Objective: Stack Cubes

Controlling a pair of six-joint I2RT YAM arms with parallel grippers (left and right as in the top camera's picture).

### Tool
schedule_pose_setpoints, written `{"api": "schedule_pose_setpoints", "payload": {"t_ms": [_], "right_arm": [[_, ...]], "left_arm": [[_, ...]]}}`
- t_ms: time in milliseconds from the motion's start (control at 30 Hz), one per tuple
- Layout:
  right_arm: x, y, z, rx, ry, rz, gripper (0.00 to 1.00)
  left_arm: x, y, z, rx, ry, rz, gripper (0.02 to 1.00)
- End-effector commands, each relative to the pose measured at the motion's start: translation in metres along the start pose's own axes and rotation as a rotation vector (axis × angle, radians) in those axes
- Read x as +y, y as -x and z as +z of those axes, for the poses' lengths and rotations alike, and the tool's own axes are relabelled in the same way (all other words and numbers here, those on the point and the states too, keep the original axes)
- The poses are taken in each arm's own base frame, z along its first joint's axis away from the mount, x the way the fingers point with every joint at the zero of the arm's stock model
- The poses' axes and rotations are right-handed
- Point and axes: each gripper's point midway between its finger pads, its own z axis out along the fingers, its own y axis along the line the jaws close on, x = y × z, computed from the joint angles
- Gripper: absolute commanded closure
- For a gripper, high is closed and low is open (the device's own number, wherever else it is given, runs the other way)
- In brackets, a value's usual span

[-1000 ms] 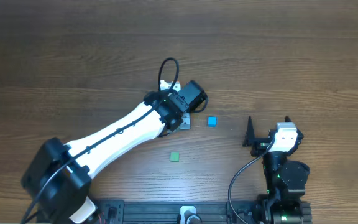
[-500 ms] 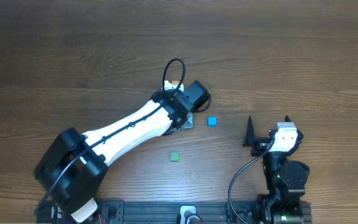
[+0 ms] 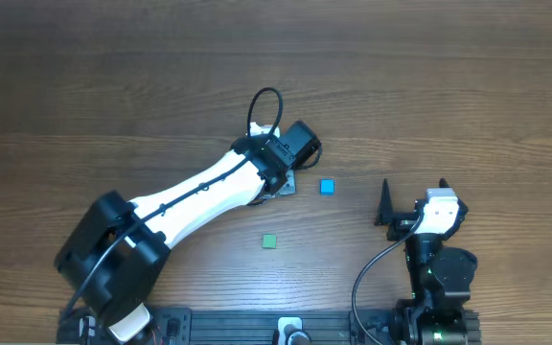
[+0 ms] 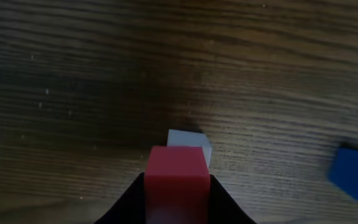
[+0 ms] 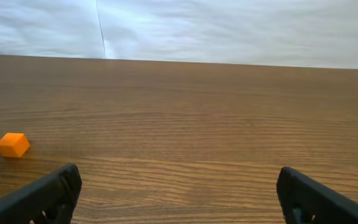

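On the wooden counter (image 3: 448, 77) the left arm (image 3: 199, 196) stretches to the middle. Its left end effector (image 4: 176, 202) pinches a red cube (image 4: 177, 177) that hangs partly over a white cube (image 4: 189, 144), while the right end effector (image 5: 179, 196) rests spread at the near right. The step in hand looks like setting red on white, which calls for squaring it over the white cube, lowering gently, then letting go. A blue cube (image 3: 327, 187) lies just to the right, and a green cube (image 3: 269, 241) lies nearer.

Left arm (image 3: 209, 187) stretched out, jaws gripping red cube (image 4: 176, 177); right arm (image 3: 436, 257) folded, jaws apart.
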Motion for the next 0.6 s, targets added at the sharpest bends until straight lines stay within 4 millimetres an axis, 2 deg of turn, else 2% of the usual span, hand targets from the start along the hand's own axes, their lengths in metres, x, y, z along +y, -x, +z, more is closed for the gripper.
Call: {"api": "schedule_pose_setpoints", "payload": {"t_ms": [33,600], "right_arm": [[0.001,-0.002,0.000,0.000,0.005,-0.003,0.007],[0.001,-0.002,0.000,0.000,0.005,-0.003,0.007]], "left_arm": [[-0.004,0.006,0.005,-0.015,0.000,0.006,0.980],[-0.009,0.003,0.017,0.005,-0.005,0.009,0.980]]}}
